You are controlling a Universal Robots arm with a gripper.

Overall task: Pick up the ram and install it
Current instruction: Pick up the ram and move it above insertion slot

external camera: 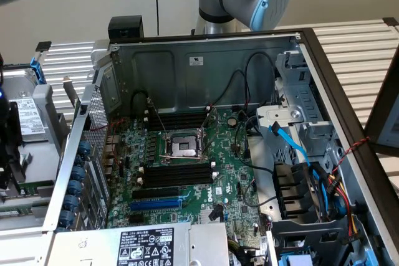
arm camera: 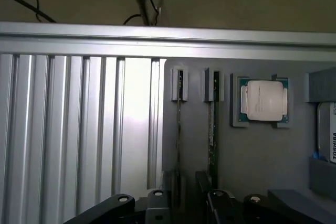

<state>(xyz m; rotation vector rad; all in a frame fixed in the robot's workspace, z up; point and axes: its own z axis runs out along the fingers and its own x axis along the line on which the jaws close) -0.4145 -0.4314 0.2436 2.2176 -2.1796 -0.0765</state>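
Note:
Two ram sticks stand on edge in grey holders on a grey tray (arm camera: 247, 156). One ram stick (arm camera: 212, 129) shows its green edge beside a CPU chip (arm camera: 261, 102). The other ram stick (arm camera: 179, 124) is farther from the chip. My gripper (arm camera: 186, 205) hangs open above the sticks' near ends, holding nothing. The near end of the stick farther from the chip lies between the fingers (arm camera: 156, 202). In the exterior view the motherboard (external camera: 187, 185) lies in the open case, with empty black ram slots (external camera: 177, 175) by the CPU socket (external camera: 181, 147).
A hard drive (arm camera: 328, 129) sits at the tray's edge. Ribbed aluminium tabletop (arm camera: 79, 129) borders the tray. In the case, black and blue cables (external camera: 299, 154) and a drive cage (external camera: 299, 116) crowd the board's right side.

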